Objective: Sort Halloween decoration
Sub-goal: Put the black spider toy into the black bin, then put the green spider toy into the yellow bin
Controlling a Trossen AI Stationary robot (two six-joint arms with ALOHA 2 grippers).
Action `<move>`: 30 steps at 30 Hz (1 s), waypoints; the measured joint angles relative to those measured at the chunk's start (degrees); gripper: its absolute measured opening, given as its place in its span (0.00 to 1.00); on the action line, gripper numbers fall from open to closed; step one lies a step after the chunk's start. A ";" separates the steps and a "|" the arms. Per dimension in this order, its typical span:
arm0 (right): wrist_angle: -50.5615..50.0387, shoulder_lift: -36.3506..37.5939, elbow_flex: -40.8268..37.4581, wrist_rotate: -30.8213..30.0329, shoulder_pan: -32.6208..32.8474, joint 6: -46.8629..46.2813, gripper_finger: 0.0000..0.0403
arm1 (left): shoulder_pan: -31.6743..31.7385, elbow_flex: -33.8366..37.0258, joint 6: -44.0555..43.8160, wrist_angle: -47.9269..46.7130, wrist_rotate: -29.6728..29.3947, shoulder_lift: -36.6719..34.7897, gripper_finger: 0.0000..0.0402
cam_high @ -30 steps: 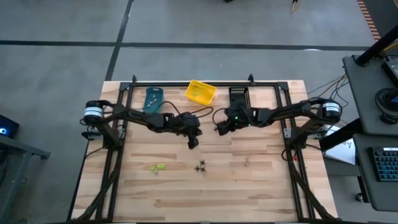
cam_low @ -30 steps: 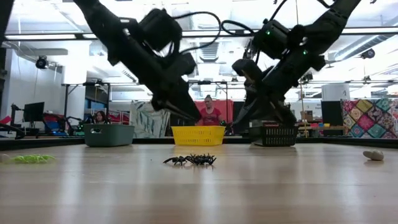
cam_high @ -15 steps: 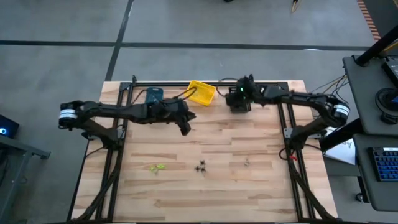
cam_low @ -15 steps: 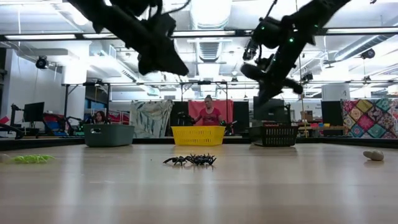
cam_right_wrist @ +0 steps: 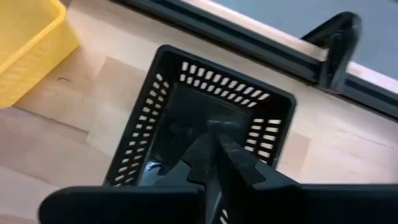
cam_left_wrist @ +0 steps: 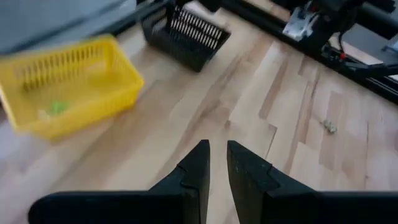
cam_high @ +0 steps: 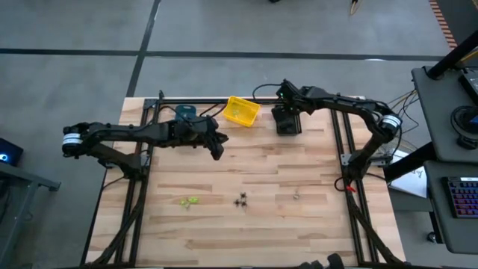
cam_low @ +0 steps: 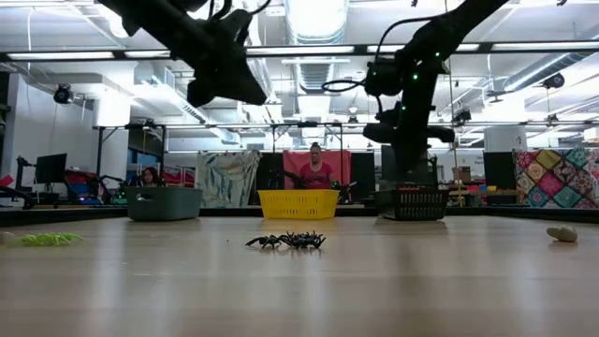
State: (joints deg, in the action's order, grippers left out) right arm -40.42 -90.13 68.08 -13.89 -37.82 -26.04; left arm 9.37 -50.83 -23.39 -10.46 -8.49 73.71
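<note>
On the left of the pale plank table (cam_high: 299, 224), a yellow-green spidery trinket (cam_high: 188, 200) lies alone on the wood, not yet sorted. Farther back, the left gripper (cam_high: 216, 152) hangs above bare boards in front of the teal plastic bin (cam_high: 184, 116) and the yellow slotted plastic basket (cam_high: 240, 110). In its wrist view its dark fingers (cam_left_wrist: 198, 167) stand nearly together with a thin gap and nothing between them, so it looks unloaded, likely between picks. A small green piece (cam_left_wrist: 57, 108) already lies inside the yellow basket. At the table's middle, a clump of black spider trinkets (cam_low: 288, 241) sits on the wood, well apart from the bins. Behind it, the right gripper (cam_right_wrist: 215, 142) is poised over the black slotted plastic basket (cam_high: 287, 119), seemingly to drop a black piece there. Its fingers are almost closed; whether a trinket is pinched between them cannot be made out. A pale trinket (cam_high: 296, 196) lies on the right, too small to tell its shape.
</note>
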 joint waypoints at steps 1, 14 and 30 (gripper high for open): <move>0.01 -0.46 0.18 0.34 0.00 0.13 0.06 | 0.00 0.00 -1.89 -1.06 0.00 0.03 0.09; -0.31 2.44 0.50 6.46 0.46 0.57 0.18 | -3.95 -1.54 -14.45 -22.42 12.22 -0.29 0.18; 3.48 7.59 0.31 6.41 3.30 1.17 0.17 | -29.58 -1.31 -20.61 -44.16 11.99 0.13 0.32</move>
State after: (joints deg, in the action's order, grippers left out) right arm -36.95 -82.54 68.39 -7.48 -34.52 -24.87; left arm -20.22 -52.14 -44.01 -54.61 3.50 73.84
